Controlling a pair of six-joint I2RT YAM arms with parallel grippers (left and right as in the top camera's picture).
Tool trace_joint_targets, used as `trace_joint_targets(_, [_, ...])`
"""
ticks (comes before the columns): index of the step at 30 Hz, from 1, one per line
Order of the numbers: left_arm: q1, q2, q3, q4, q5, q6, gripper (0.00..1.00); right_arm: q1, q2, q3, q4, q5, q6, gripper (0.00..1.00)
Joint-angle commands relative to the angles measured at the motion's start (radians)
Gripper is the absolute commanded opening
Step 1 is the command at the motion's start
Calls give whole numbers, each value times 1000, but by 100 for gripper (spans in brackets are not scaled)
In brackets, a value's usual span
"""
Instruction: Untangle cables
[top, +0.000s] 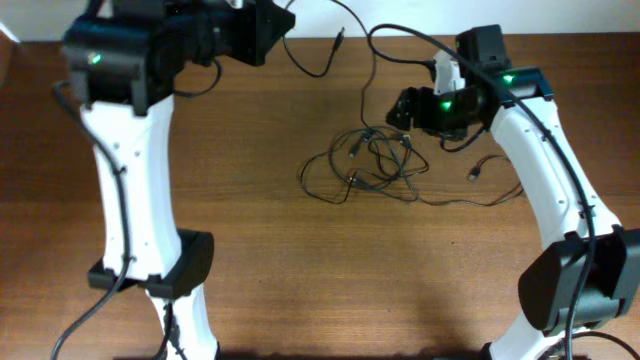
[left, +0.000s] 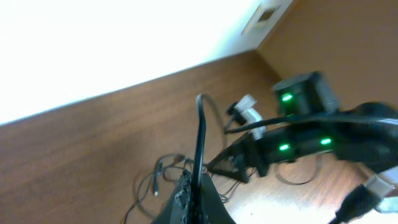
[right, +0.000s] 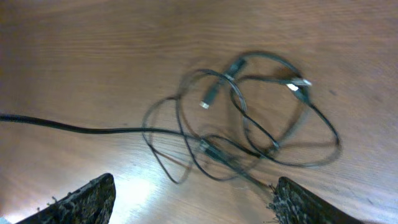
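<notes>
The cables (top: 372, 165) lie as a loose tangle of thin black loops with small plug ends on the wooden table, right of centre. My left gripper (top: 283, 28) is raised at the back and shut on one black cable strand (left: 200, 134), which rises from between its fingers (left: 198, 190). That strand runs across the table towards the tangle (left: 168, 171). My right gripper (top: 404, 107) hovers well above the tangle's right side, fingers wide open and empty (right: 193, 199). The tangle (right: 249, 124) lies between and ahead of them, with one strand (right: 68, 126) leading off left.
A thin reddish cord with a plug (top: 488, 168) lies right of the tangle, under the right arm. A loose plug end (top: 339, 41) hangs in the air from my left gripper. The thick arm cables (top: 430, 45) arc over the right arm. Both arm bases stand at the front.
</notes>
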Motion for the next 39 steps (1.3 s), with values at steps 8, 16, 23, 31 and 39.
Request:
trace_joint_targets(8, [18,-69,5,85,8,-110,0,109,5,-5,121,-127,-130,83])
trace_joint_targets(16, [31,-84,5,202,47,-255,0,145,16,-5,122,-95,-175,83])
trace_joint_targets(23, [127,-141,5,276,200,-330,0,146,65,-5,139,29,-175,83])
trace_joint_targets(31, [243,-189,5,272,279,-356,0,146,69,-5,154,32,-175,55])
trace_joint_targets(39, [438,-191,5,325,-43,-356,0,144,69,-5,108,38,-167,51])
